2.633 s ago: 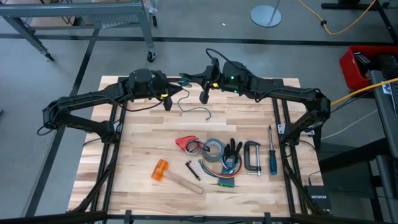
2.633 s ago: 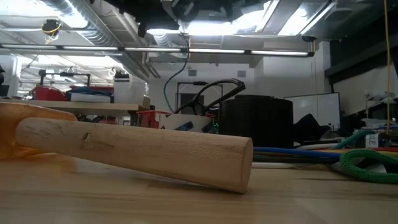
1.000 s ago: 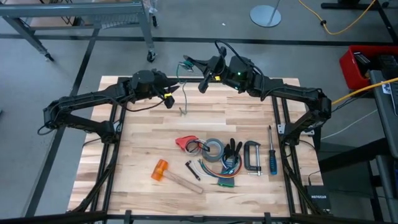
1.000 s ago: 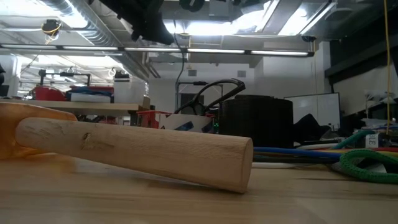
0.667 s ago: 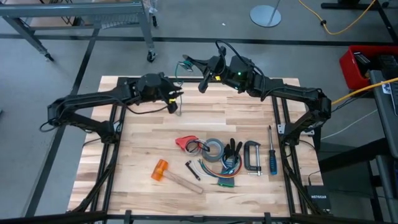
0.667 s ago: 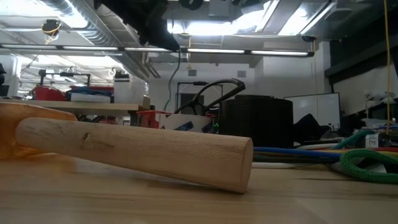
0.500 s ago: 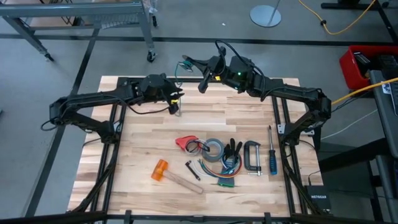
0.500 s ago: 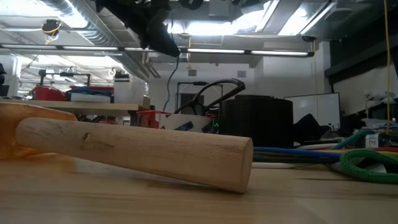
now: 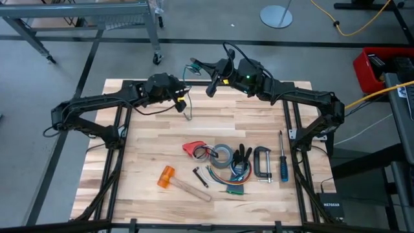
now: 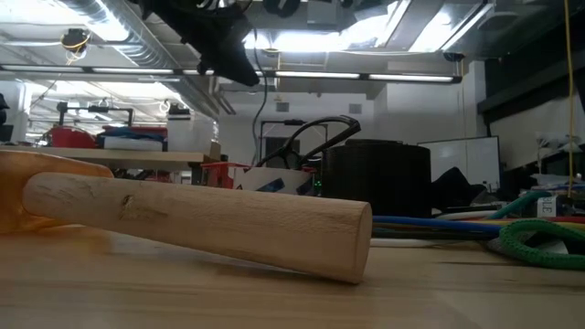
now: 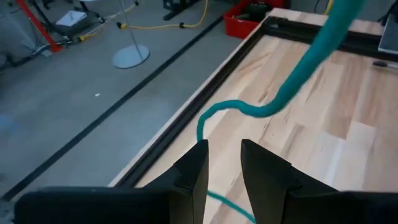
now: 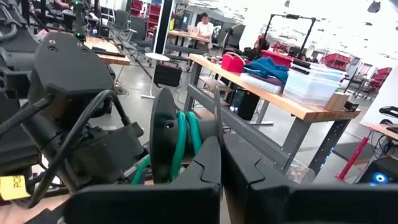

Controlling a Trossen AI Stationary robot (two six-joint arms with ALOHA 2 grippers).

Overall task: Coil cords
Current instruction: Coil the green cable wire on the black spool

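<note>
Wooden table (image 9: pixel 149 155), concrete floor; right gripper (image 9: pixel 194 63) clamps cord spool (image 12: pixel 169 142), left gripper (image 9: pixel 183 98) narrowly parted.

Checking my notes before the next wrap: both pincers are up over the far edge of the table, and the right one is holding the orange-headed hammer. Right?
Not the hammer: the high view shows it lying free on the table's near part. The right pincer is shut on the rim of the cord's spool, as the right wrist view shows. The left pincer is beside it at the far edge.

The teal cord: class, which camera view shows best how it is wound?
The right wrist view: the cord lies in turns around a dark spool at the right hand. The left wrist view shows only its loose run; the high view, a thin hanging strand; the low view, a dark line.
</note>
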